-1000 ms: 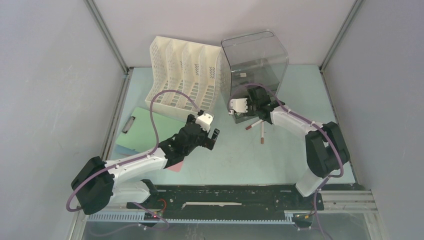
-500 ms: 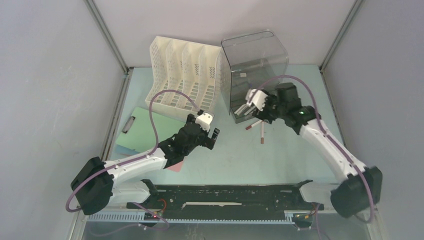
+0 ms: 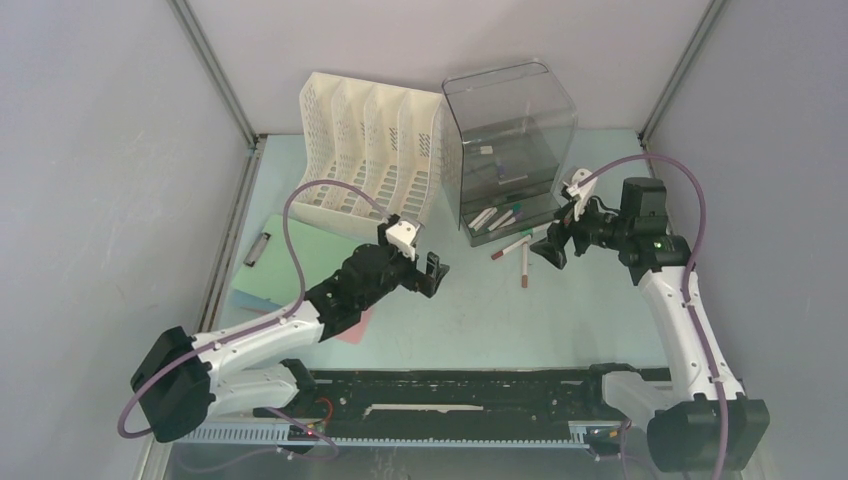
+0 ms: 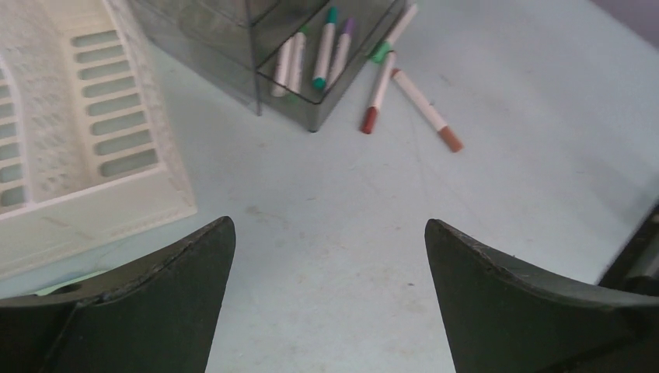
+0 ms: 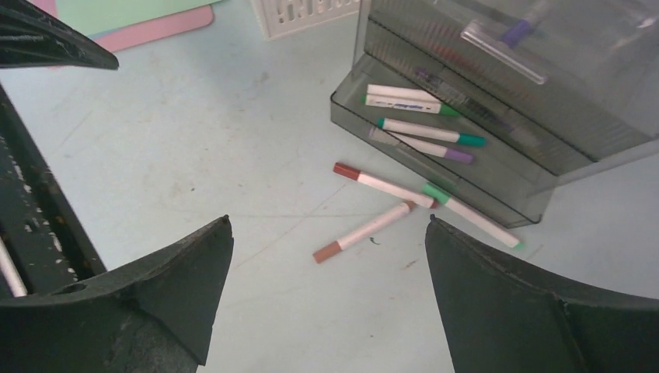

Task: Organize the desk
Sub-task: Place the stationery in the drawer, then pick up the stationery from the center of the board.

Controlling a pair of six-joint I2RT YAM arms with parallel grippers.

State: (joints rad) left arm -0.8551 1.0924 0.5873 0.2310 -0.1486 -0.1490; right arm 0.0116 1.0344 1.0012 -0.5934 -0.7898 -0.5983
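On the pale mint-green desk (image 3: pixel 470 310) stands a smoky clear drawer box (image 3: pixel 510 120). Its bottom drawer (image 5: pixel 353 115) is pulled out and holds several markers (image 5: pixel 423 128). In front of it lie three loose markers: a red-capped one (image 5: pixel 381 185), a brown-capped one (image 5: pixel 363 231) and a green-capped one (image 5: pixel 470 215). My right gripper (image 3: pixel 555 240) hangs open and empty just right of them. Left of the drawer, well above bare desk, my left gripper (image 3: pixel 430 272) is open and empty too; it looks toward the loose markers (image 4: pixel 378 93).
A white slotted file rack (image 3: pixel 370 140) stands at the back left, touching the drawer box. A green clipboard (image 3: pixel 290 255) and a pink sheet (image 3: pixel 350 330) lie under the left arm. Grey walls and aluminium rails bound the desk.
My right gripper has pulled back from the drawer to the right and opened fully. The left gripper shifted slightly right and forward.
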